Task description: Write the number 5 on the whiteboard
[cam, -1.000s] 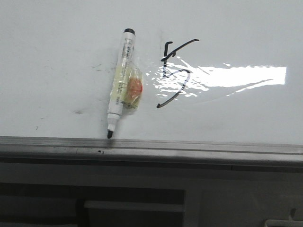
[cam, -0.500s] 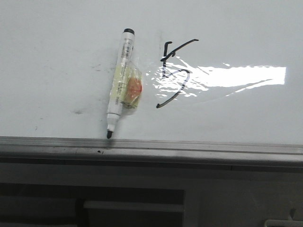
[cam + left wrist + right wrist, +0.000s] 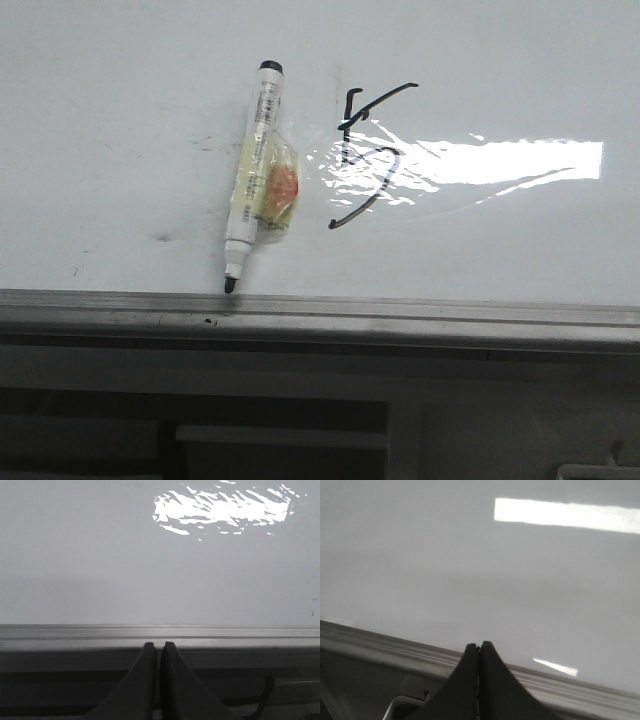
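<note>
Resting uncapped at nine o'clock of the number 5 [image 3: 368,152], your marker [image 3: 250,172] risked rolling and smearing; left gripper [image 3: 159,647] and right gripper [image 3: 479,646] were pinched empty.

One whiteboard [image 3: 110,80] is in view, carrying one hand-drawn number 5 [image 3: 365,155]. One marker [image 3: 250,175] lies on it, with one yellow-and-orange taped patch [image 3: 278,190] on its barrel. Two claws show, the left claw [image 3: 158,652] and the right claw [image 3: 479,652].
</note>
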### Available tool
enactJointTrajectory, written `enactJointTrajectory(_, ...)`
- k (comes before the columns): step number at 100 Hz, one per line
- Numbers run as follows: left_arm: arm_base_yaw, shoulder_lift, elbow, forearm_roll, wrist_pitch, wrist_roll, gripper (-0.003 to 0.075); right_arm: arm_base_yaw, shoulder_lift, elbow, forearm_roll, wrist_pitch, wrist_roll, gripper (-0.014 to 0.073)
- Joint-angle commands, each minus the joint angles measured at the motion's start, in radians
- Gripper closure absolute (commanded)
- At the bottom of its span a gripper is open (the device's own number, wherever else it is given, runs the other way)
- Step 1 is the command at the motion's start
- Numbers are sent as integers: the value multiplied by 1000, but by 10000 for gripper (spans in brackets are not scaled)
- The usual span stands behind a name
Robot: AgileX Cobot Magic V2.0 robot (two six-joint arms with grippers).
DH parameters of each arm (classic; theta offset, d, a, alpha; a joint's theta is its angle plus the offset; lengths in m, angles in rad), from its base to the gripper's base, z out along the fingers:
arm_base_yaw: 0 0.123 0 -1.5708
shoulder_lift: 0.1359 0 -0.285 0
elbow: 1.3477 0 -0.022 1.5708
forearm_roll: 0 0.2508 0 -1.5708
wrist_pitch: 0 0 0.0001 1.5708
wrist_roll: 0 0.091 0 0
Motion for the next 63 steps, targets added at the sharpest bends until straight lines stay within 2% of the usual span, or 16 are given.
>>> enactJointTrajectory(1, 3, -25, 26, -12, -53, -11, 741, -14, -11, 22, -4, -1, 2, 658)
enactJointTrajectory(63, 3, -25, 26, -12, -53, -11, 741, -14, -11, 22, -4, -7, 2, 658)
